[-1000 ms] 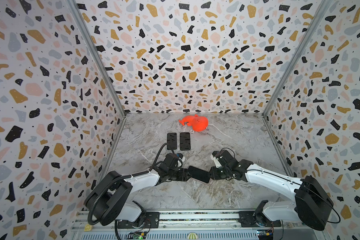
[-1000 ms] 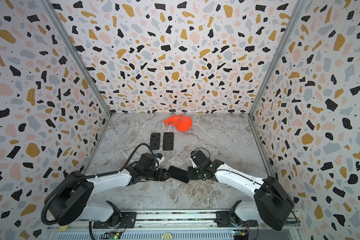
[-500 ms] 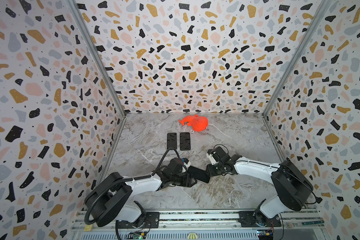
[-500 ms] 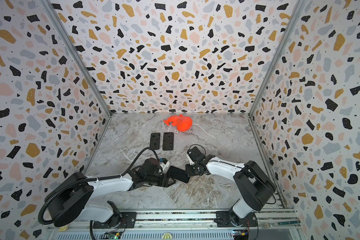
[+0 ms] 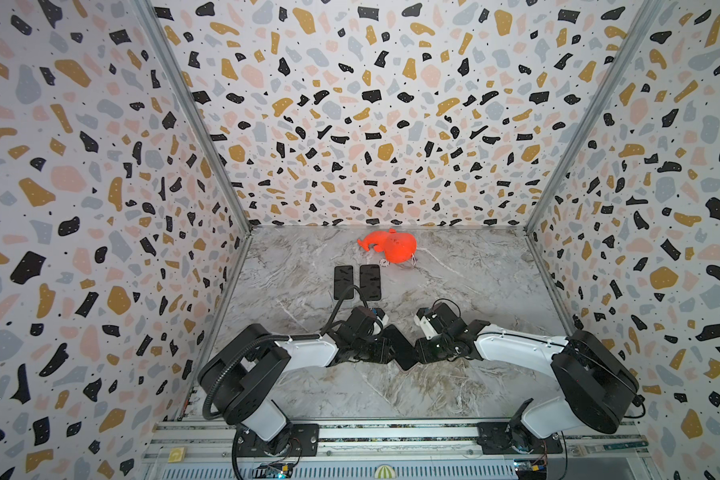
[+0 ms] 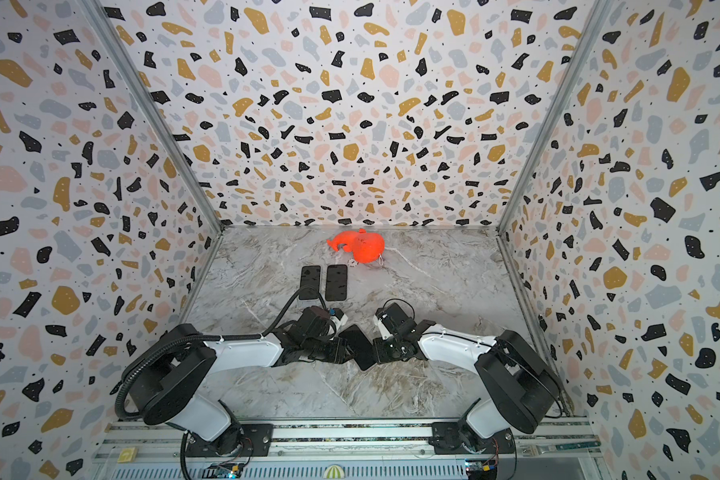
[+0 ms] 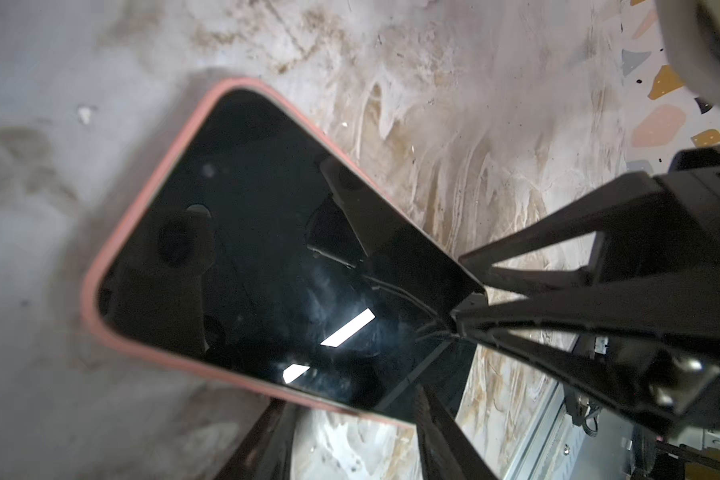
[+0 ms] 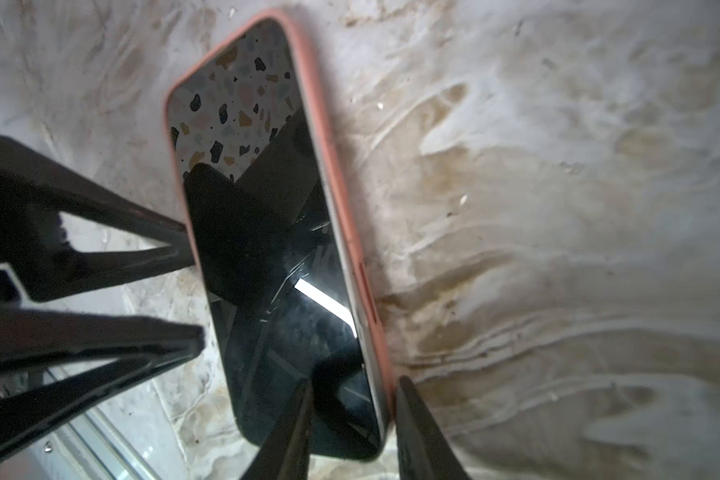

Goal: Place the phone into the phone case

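My right fingers (image 8: 287, 440) and left fingers (image 7: 262, 444) straddle the phone (image 8: 267, 249), can't tell if clamped; uneven squeezing may pop it from the case (image 8: 333, 174).

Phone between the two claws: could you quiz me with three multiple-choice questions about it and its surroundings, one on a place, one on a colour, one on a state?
1. Where does the orange toy lie?
A) near the back wall
B) at the front rail
C) in the right-hand corner

2. What colour is the case at the edge of the phone?
A) green
B) pink
C) white

3. How is the phone's screen?
A) brightly lit
B) dark and mirror-like
C) face down

Answers:
1 A, it sits beyond the two black slabs in both top views.
2 B, a pink rim edges the screen in both wrist views.
3 B, it reflects the speckled pattern.
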Robot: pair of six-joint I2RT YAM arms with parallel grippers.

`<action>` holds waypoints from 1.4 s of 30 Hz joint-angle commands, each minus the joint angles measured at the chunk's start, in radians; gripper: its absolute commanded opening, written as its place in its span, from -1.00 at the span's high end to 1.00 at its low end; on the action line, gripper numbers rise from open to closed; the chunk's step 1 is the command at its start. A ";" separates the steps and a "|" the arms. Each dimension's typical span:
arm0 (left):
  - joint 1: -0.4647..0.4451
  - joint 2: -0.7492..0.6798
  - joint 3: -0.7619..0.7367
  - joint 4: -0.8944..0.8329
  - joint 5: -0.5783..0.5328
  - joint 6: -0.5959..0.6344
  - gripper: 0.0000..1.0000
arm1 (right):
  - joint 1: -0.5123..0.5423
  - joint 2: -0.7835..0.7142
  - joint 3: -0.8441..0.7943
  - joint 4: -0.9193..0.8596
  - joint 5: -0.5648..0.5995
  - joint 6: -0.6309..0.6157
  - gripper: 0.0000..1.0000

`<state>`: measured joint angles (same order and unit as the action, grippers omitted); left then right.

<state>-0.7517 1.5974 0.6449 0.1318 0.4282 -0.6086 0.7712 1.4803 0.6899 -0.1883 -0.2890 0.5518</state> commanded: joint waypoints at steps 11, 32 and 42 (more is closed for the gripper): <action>-0.004 0.013 0.042 -0.074 0.032 0.026 0.21 | 0.068 -0.067 -0.056 0.048 -0.064 0.069 0.35; -0.004 -0.057 -0.078 -0.066 0.087 -0.063 0.49 | 0.065 -0.066 -0.064 0.091 -0.068 0.085 0.35; -0.005 -0.010 -0.115 -0.021 0.080 -0.057 0.69 | 0.066 -0.052 -0.059 0.099 -0.069 0.086 0.35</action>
<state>-0.7448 1.5379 0.5652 0.1070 0.5198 -0.6746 0.8326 1.4403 0.6250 -0.1173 -0.3489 0.6315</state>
